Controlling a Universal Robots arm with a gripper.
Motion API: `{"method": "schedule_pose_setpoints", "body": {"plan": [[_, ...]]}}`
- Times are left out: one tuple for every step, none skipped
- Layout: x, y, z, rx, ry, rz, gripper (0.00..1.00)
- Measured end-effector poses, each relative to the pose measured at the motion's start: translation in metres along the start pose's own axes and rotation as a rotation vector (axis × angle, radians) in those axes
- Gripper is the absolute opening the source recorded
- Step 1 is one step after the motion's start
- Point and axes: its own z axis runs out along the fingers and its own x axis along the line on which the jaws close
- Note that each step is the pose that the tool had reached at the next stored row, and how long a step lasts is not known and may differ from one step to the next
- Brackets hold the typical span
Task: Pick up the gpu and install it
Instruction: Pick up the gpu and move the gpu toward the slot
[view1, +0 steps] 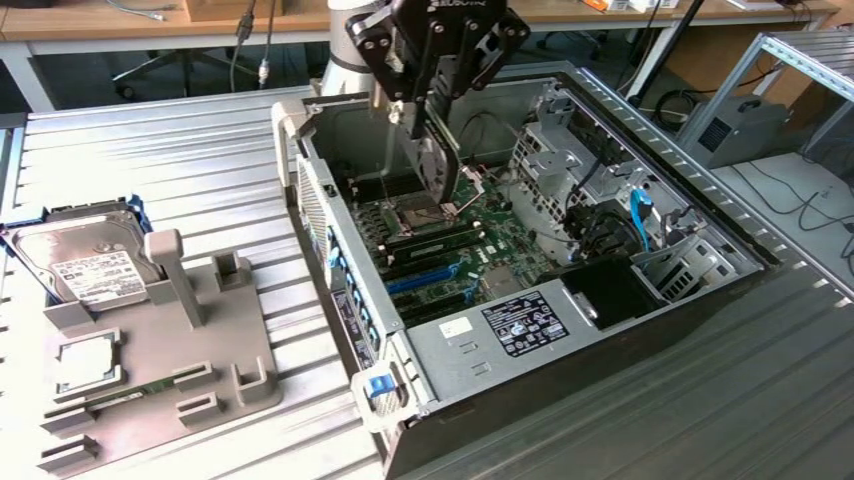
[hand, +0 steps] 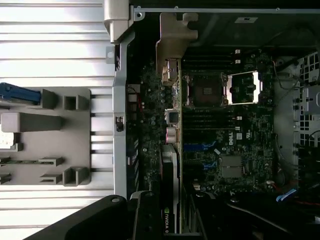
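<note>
The gpu (view1: 438, 170) hangs edge-down inside the open computer case (view1: 587, 350), above the motherboard (view1: 501, 245) near the CPU socket. My gripper (view1: 430, 120) is shut on its upper edge. In the wrist view the gpu (hand: 172, 150) shows edge-on, with its pale metal end bracket (hand: 172, 42) toward the case's rear wall and a dark cooler with an NVIDIA label near my fingers (hand: 145, 215). The blue expansion slots (view1: 427, 275) lie on the board closer to the power supply, apart from the card.
A grey fixture tray (view1: 234, 350) stands on the ribbed metal table at the exterior view's left, holding a silver hard drive (view1: 83, 265), a chip (view1: 80, 365) and a slim RAM stick (view1: 127, 390). Drive cages and cables (view1: 641, 225) fill the case's right side.
</note>
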Motion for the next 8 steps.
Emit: {"method": "schedule_pose_setpoints", "body": {"plan": [[-0.006,0.0001,0.0002,-0.0001,0.0,0.0,0.27],[-0.01,0.0002,0.0003,-0.0001,-0.0001,0.0,0.27],[-0.014,0.0002,0.0005,-0.0001,-0.0001,0.0,0.27],[-0.018,0.0003,0.0006,-0.0001,0.0,0.0,0.27],[-0.022,0.0004,0.0007,-0.0001,0.0,0.0,0.27],[-0.027,0.0004,0.0008,-0.0001,-0.0001,0.0,0.27],[-0.032,0.0005,0.001,-0.0001,0.0,0.0,0.27],[-0.036,0.0006,0.0011,-0.0001,0.0,0.0,0.27]]}}
